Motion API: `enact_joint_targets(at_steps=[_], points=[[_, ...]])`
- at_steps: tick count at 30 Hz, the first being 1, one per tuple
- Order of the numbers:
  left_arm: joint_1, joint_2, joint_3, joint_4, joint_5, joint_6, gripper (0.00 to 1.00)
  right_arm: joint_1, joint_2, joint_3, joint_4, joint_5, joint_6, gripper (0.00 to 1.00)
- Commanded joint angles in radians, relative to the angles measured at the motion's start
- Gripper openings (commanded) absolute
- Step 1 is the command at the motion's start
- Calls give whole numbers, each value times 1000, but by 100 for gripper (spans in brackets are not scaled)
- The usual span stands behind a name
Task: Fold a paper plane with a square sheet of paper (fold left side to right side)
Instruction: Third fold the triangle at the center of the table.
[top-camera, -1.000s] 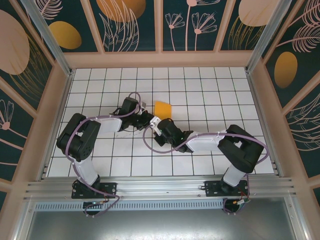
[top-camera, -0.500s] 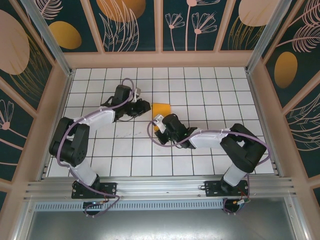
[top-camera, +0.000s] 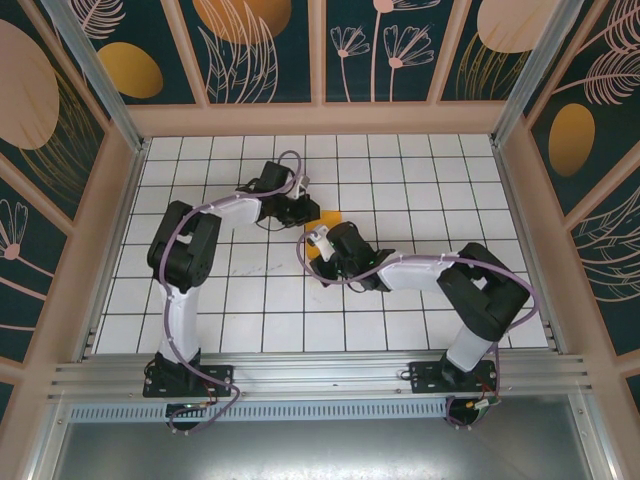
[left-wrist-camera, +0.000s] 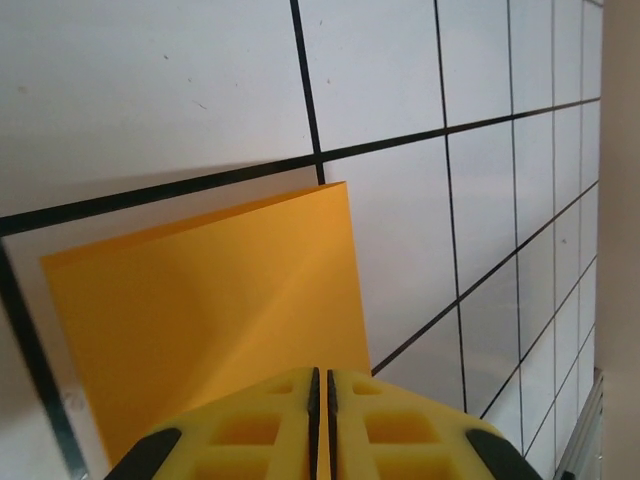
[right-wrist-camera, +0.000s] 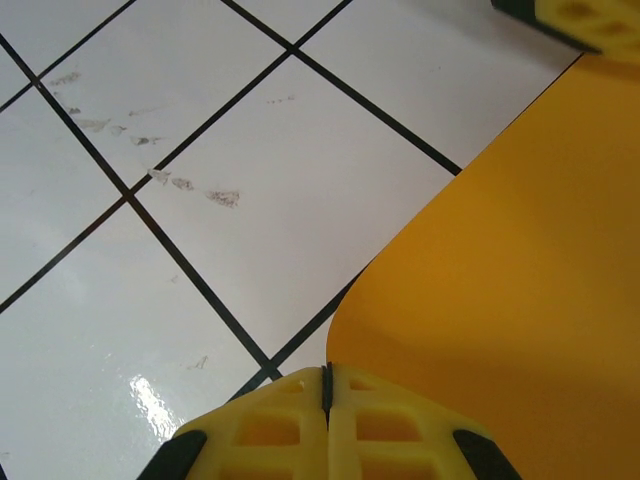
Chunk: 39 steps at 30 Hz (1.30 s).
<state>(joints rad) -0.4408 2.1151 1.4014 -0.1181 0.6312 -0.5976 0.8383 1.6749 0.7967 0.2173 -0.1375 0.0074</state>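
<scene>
Thin orange-yellow paper sheet (left-wrist-camera: 220, 300), pinched once.
We see left gripper (left-wrist-camera: 321, 372) slightly open over it, right gripper (right-wrist-camera: 326, 368) clamped on its near edge.

The top external camera sits high above and behind the arm bases, looking down and away over the whole tiled table (top-camera: 420, 170). The left wrist camera peers past the left gripper (left-wrist-camera: 320, 375), very close over the square sheet of paper (left-wrist-camera: 220, 290) (grid lines beyond it). The right wrist camera, just as low behind the right gripper (right-wrist-camera: 326, 372), views the same sheet from its near side. All three share that sheet and its surrounding tiles.
</scene>
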Motion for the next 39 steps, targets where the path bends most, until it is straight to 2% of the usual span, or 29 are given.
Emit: enact_joint_targets(at_steps=[1,11,29,39], points=[[-16,51,51,-71,2,57,14,-13,21,38,-25,-41,27,0],[-27,119,64,-149,-75,111,12,-68,39,62,-72,-99,80,0],[-38,134,73,-172,-114,125,9,-166,129,168,-193,25,182,0],[-39,127,73,-172,-115,122,9,-176,152,188,-205,43,195,0]])
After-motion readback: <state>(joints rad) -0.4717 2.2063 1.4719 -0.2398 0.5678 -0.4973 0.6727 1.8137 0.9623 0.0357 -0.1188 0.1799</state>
